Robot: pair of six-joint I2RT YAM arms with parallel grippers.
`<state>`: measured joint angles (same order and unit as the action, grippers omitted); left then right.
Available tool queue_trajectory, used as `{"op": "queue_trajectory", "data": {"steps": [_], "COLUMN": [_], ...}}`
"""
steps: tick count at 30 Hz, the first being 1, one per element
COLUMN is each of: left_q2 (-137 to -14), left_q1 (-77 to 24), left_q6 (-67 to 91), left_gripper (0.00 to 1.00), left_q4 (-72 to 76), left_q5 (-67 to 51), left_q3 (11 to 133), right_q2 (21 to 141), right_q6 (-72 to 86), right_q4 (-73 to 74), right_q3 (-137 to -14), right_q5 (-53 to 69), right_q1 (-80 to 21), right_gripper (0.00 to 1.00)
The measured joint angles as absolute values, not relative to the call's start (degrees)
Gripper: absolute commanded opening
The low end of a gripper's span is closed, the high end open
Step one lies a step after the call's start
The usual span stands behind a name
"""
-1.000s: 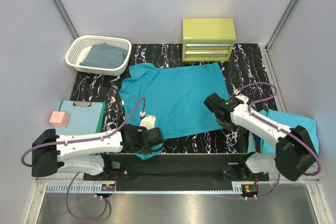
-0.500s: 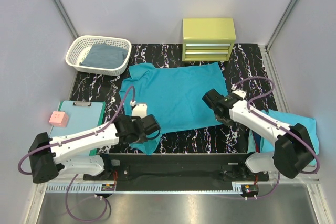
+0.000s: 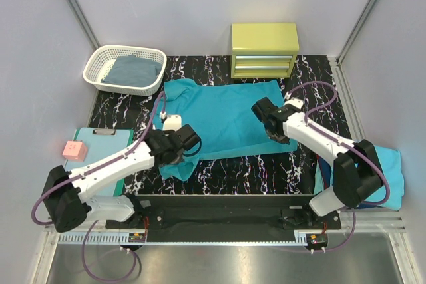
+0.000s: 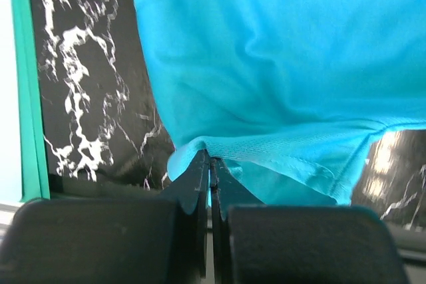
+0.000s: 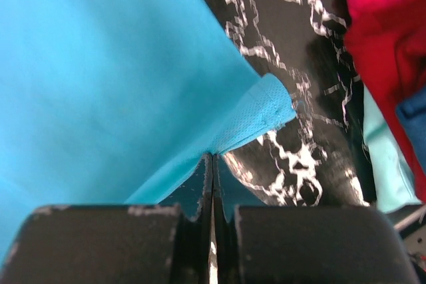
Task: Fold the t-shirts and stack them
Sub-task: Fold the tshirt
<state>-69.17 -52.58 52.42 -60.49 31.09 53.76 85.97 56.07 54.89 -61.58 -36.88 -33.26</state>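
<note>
Teal t-shirt (image 3: 226, 118): near hem pinched shut in left gripper (image 4: 210, 164) and right gripper (image 5: 213, 161). Basket (image 3: 126, 50) and drawer chest (image 3: 264, 50) border the far edge; clipboard (image 3: 103, 147) lies left.

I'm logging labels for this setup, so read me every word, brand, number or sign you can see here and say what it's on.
No text can be read in any view.
The teal t-shirt, yellow drawer chest, white basket, mint-green clipboard and pink block show no print or label.
The small boards on the front rail are too small to tell.
</note>
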Motion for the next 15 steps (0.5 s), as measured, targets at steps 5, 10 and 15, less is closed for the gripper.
{"op": "queue_trajectory", "data": {"steps": [5,10,15], "left_q2": [-72.18,-75.90,-79.13], "left_q1": [-48.29,-44.93,-42.63], "left_q6": [49.12,46.13,44.07], "left_gripper": [0.00,0.00,0.00], "left_q4": [-58.70,-56.16,-53.76], "left_q5": [31.75,31.77,31.73], "left_q3": [56.62,59.20,60.40], "right_q2": [88.01,90.30,93.82], "right_q6": [52.45,49.21,46.30], "right_q4": [52.64,50.35,48.69], "right_q3": [-64.53,-67.09,-70.59], "right_q5": [-36.88,-36.82,-36.45], "right_q1": [-29.58,-26.02,-23.90], "right_gripper": [0.00,0.00,0.00]}}
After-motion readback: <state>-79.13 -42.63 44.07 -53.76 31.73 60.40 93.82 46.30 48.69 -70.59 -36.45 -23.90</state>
